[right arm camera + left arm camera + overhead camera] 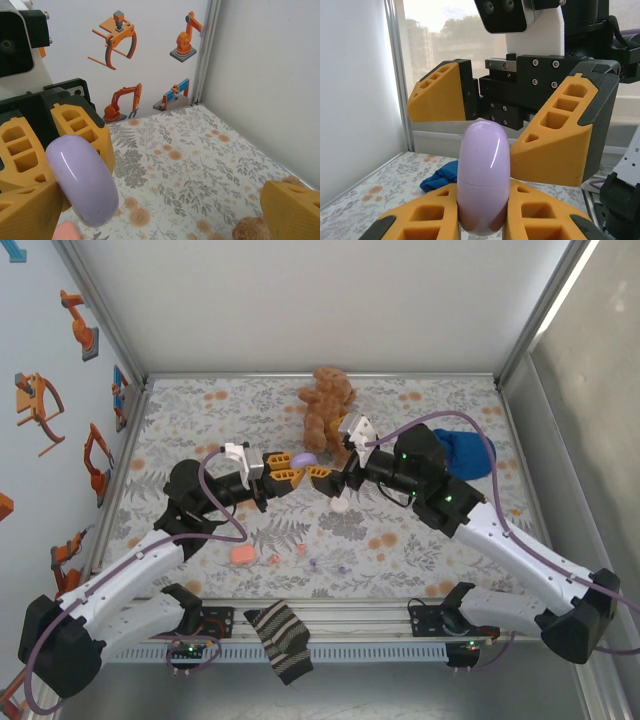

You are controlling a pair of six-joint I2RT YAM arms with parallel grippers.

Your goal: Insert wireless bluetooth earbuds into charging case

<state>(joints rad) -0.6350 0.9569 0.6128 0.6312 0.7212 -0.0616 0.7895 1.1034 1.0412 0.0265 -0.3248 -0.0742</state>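
Left tool (298, 464) clamps a lilac charging case above the bench (190, 430), with the right tool (333, 455) gaping wide opposite. Pink object (241, 555) lies toward the near edge, nearer the left arm, with earbuds (301, 549) scattered beside it. Left wrist: case (484, 175) stands on edge between pinching fingers (420, 220). Right wrist: case (82, 180) sits near one spread finger.

Earbuds (273, 559) mere indistinct specks
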